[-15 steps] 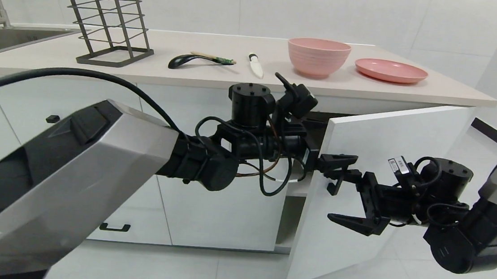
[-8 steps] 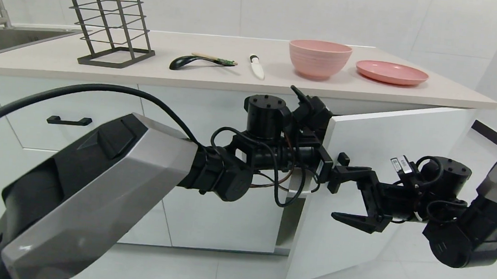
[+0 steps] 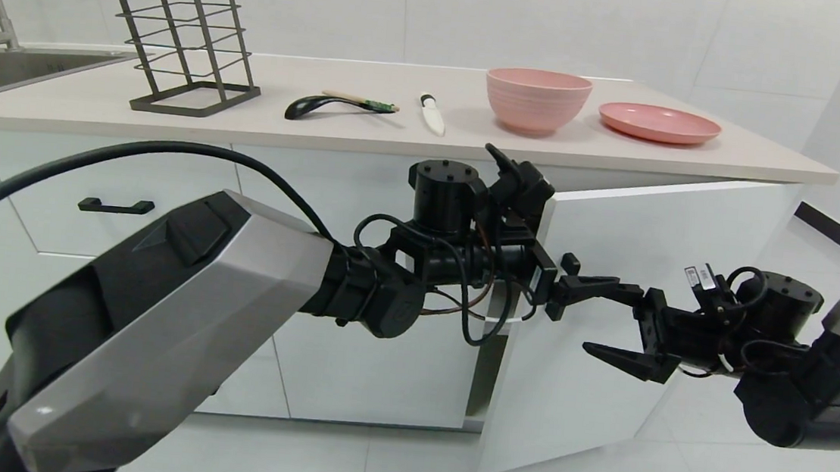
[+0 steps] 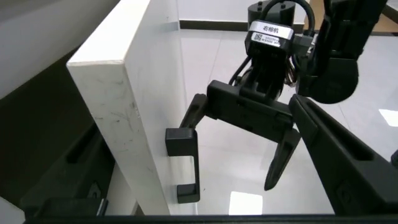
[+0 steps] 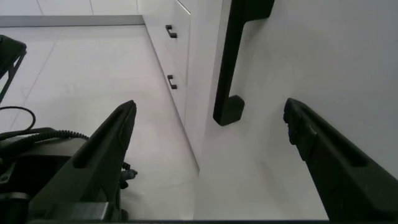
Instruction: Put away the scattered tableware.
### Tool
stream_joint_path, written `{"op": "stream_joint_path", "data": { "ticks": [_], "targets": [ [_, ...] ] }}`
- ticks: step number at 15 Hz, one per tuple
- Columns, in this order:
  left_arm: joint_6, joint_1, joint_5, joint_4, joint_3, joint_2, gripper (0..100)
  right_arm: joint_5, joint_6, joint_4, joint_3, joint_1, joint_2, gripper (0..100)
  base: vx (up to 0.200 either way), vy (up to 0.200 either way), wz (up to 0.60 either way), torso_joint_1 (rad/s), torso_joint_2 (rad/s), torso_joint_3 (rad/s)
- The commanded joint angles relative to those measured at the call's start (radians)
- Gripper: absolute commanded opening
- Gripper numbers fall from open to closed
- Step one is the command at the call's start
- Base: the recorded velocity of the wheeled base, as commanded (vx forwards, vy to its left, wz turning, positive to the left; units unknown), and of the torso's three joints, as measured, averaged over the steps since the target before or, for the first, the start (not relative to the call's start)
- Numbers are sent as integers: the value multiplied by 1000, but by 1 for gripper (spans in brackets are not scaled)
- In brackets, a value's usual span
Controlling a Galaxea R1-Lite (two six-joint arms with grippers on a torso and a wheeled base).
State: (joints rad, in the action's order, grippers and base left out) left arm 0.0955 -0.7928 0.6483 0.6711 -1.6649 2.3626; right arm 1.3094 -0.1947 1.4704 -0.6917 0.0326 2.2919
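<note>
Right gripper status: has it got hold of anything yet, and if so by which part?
Nothing is held. The right gripper is open, its jaws spread wide just short of the black handle on the cabinet door, not clamped on it.

— The desk [image 3: 96, 113] looks like matt beige stone, and the sink [image 3: 16, 68] like brushed metal.
— The rack [image 3: 179, 32]?
— Dark metal wire, matt. The bowl [image 3: 538, 98] and plate [image 3: 659, 122] look like matt pink plastic, the bowl faintly ribbed.
— And the cupboard door [image 3: 656, 234]?
— Smooth white with a slight sheen; its handle [image 5: 233, 62] is matt black. The floor [image 3: 407, 471] tiles are glossy.
</note>
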Motion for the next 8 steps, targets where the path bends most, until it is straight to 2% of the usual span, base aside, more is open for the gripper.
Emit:
{"op": "stream_joint_path", "data": {
  "ticks": [1,3,4,5,8],
  "targets": [
    [0,-5,-32,-2,2,-2,100,-7,-2,11,87,1,-74,100,0,0,0,0,0,0],
    [0,-13,-151,-2,2,-2,100,-81,-12,16,255,1,-212,100,0,0,0,0,0,0],
    [0,-13,-151,-2,2,-2,100,-81,-12,16,255,1,-212,100,0,0,0,0,0,0],
    [3,-23,-207,7,8,-2,100,-231,-26,11,466,18,-408,100,0,0,0,0,0,0],
    [1,-42,-306,15,22,-2,100,-257,-45,2,692,86,-706,100,0,0,0,0,0,0]
  ]
}}
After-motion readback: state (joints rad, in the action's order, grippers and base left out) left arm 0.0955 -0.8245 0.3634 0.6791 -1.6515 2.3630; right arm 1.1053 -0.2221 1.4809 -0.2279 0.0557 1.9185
